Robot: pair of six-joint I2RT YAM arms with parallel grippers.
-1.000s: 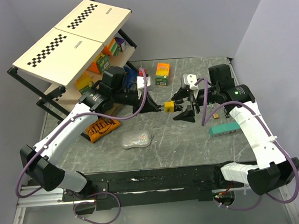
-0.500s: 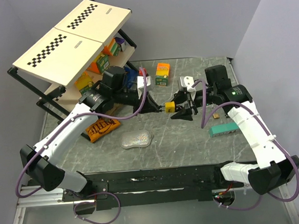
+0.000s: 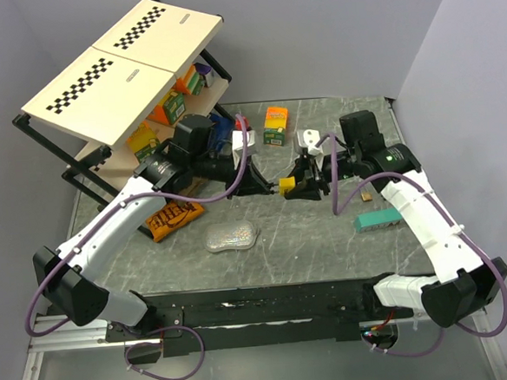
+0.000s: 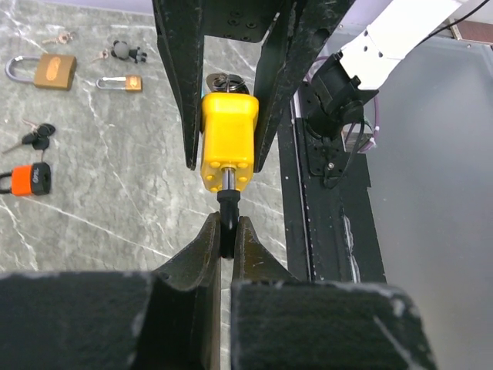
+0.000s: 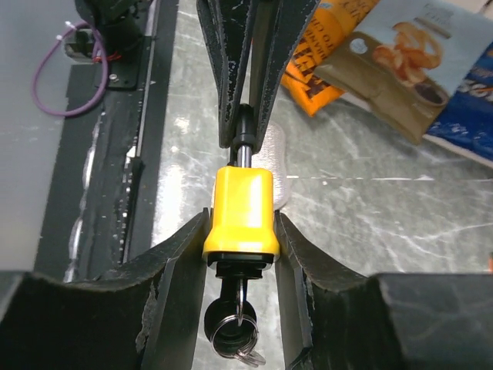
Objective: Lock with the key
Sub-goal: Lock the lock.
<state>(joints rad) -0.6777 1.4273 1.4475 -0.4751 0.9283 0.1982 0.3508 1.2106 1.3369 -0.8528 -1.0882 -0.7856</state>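
A yellow padlock (image 3: 286, 185) hangs in the air between my two grippers over the middle of the table. My right gripper (image 3: 302, 185) is shut on its yellow body (image 5: 241, 204). A black key (image 5: 235, 312) with a metal ring sits in the keyhole, between the right fingers. My left gripper (image 3: 265, 182) is shut on the black shackle (image 4: 227, 206) that sticks out of the padlock's other end (image 4: 228, 142). In the right wrist view the left fingers (image 5: 223, 69) pinch the shackle just above the body.
Other padlocks lie on the table: a brass one (image 4: 52, 69), a small brass one (image 4: 123, 82) and an orange one (image 4: 31, 179), with loose keys. An orange snack bag (image 3: 173, 217), a clear pouch (image 3: 232, 237), a teal box (image 3: 379, 220), an orange-green box (image 3: 275, 125) and a shelf rack (image 3: 124, 86) stand around.
My right gripper has moved slightly left and closed on the yellow padlock held by my left gripper. The left arm has barely moved.
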